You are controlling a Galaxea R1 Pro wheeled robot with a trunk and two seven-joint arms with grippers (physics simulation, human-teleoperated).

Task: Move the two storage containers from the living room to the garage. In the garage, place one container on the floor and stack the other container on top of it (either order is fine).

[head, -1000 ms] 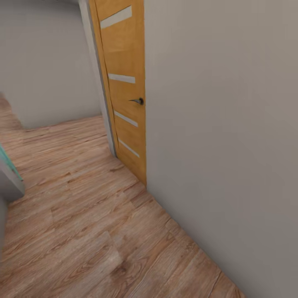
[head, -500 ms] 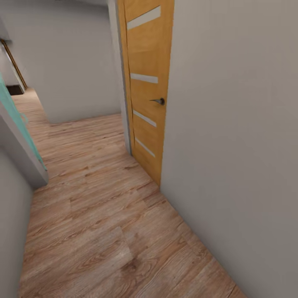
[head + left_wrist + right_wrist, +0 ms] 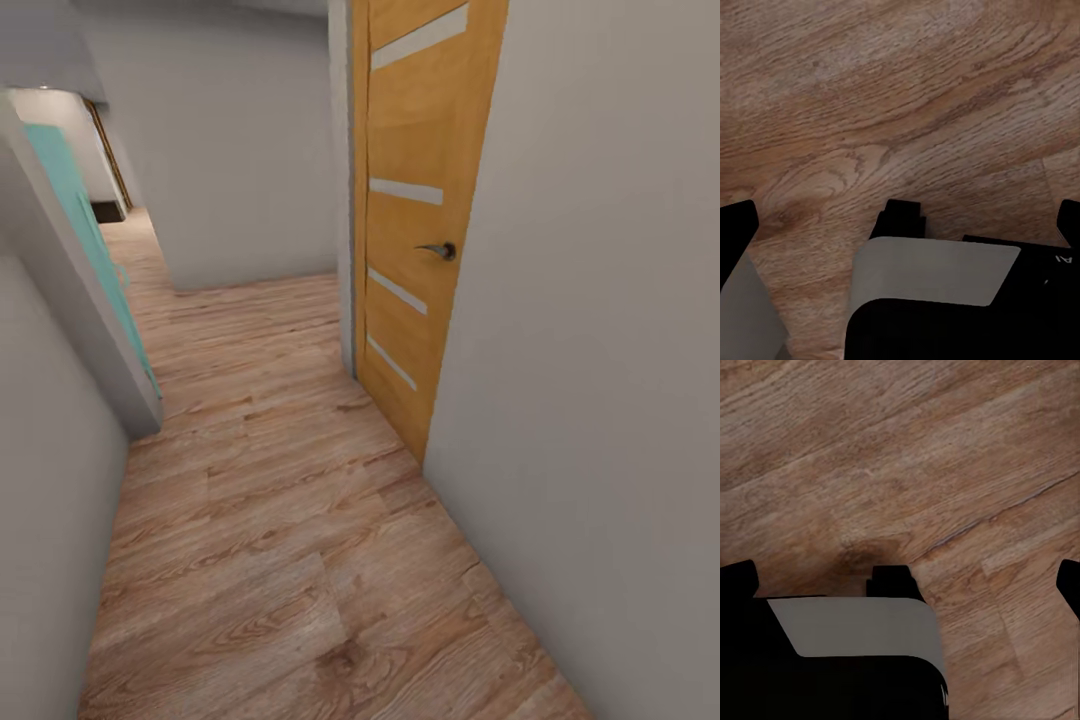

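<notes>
You are rolling down a hallway, and since a second ago your view has swung so that the orange door sits further right and a teal door beyond the grey wall corner has come into sight, opposite the orange door. That suggests you are in transit, with neither storage container in view and the garage not reached; I cannot say where the containers are. Both wrist views look down on wood-plank floor. The left gripper and right gripper stand spread wide, holding nothing. White marks on the left gripper's body are too cropped to read.
</notes>
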